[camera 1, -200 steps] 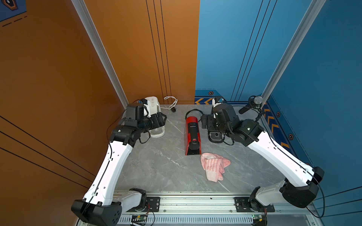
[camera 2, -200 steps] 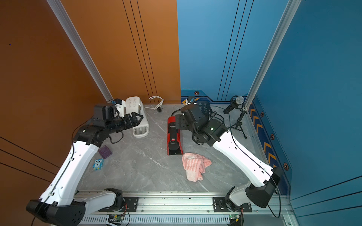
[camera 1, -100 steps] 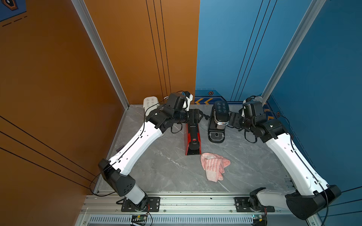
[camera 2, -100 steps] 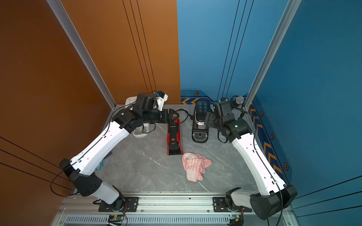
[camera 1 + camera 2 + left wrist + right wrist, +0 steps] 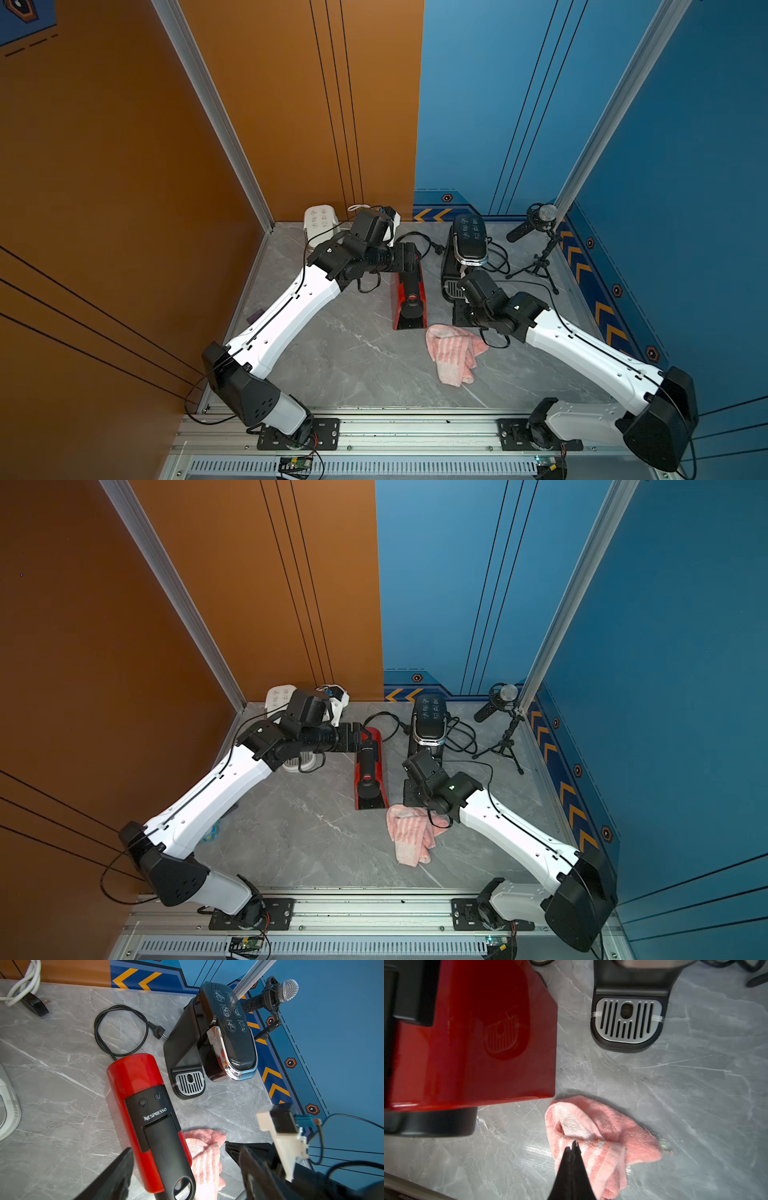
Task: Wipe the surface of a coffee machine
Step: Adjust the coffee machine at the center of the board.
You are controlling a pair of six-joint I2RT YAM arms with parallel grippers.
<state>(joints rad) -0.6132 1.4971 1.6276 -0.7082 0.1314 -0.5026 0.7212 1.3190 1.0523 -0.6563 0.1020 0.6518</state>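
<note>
pink cloth: crumpled on tabletop, just by front of red coffee machine | handling: soft, light, limp, prob. bunches; grab at raised fold | R gripper: arm reached out, tips pressed together well above cloth, cloth not held | L gripper: spread above same machine's rear, arm stretched fwd, wrist level

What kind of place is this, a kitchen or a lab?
Probably a robot test booth, not a kitchen: orange and blue panel walls, a microphone on a tripod, a red coffee machine on a marble-look table.

Orange wall, blue wall, seemingly marble floor
</note>
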